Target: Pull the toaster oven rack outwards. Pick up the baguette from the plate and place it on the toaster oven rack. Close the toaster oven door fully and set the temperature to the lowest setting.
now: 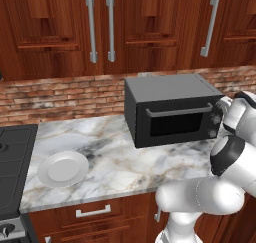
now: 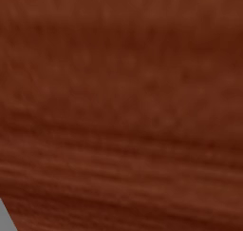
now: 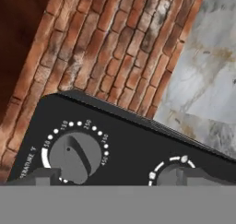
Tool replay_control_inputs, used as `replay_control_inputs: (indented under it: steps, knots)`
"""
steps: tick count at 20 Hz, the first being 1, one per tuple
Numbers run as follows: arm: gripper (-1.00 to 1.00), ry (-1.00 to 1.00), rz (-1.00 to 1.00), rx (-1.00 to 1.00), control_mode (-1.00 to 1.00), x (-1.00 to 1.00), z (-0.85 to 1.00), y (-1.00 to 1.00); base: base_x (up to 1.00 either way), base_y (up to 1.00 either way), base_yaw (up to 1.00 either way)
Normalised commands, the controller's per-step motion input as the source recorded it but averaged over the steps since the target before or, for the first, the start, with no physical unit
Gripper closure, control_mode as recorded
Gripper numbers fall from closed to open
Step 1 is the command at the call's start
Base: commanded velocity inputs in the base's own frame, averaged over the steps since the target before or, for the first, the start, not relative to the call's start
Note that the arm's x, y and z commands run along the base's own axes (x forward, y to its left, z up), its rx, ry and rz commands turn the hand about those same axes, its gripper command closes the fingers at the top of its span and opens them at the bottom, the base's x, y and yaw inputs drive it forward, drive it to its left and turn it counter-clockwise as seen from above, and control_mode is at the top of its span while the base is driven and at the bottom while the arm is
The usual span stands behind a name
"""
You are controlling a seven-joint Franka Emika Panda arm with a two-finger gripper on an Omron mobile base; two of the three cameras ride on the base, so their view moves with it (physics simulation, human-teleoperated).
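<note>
The dark grey toaster oven stands on the marble counter with its toaster oven door shut and the silver bar handle across the top. The toaster oven rack and the baguette are hidden. At the counter's left lies the white plate, bare. My arm's hand is at the oven's right front, by the knobs. In the hand view my gripper is open, fingers wide apart in front of the black control panel. The temperature knob sits just beside the left fingertip. A second knob lies by the right one.
A black stovetop borders the counter on the left. Wooden wall cabinets with long handles hang above a brick backsplash. Drawers run under the counter edge. A reddish wood panel stands close before the right base camera.
</note>
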Motion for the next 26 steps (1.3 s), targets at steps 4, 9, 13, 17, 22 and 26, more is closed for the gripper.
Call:
replay_control_inputs:
  steps: [4, 9, 13, 17, 22, 26]
  knots:
    - [-1.0, 0.2, 0.0, 0.19, -1.0, 0.0, 0.22, -0.01, 0.0, 0.0, 0.0]
    - [-1.0, 0.0, 0.0, 0.14, -1.0, 0.05, 0.07, -0.23, 0.0, 0.0, 0.0]
    - [-1.0, -0.01, 0.0, 0.14, -1.0, 0.03, 0.0, -0.13, 0.0, 0.0, 0.0]
    - [-1.0, -0.01, 0.0, 0.08, -1.0, 0.01, 0.0, -0.07, 0.0, 0.0, 0.0]
    - [-1.0, -0.02, 0.0, 0.1, -1.0, 0.09, 0.0, -0.06, 0.0, 0.0, 0.0]
    - [-1.0, -0.07, 0.0, 0.02, -1.0, 0.03, 0.15, -0.15, 0.0, 0.0, 0.0]
